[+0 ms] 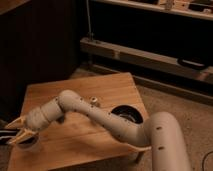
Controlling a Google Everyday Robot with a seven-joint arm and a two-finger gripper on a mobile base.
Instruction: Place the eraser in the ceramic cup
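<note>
Camera view: pincer (17, 131) with fingers slightly open over the wooden table's (107, 85) left edge, no legible writing.

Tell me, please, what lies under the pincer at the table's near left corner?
Under the pincer sits a pale cup-like object on the wooden table. The pincer covers its opening, so its contents cannot be seen.

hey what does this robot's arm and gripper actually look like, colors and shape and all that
The arm is a chain of thick, rounded, off-white segments dotted with small dark holes, broadest at the bulky segment nearest the camera. The gripper, at the left edge of the wooden table, has two pale yellowish, tapering fingers. No cables or markings show.
</note>
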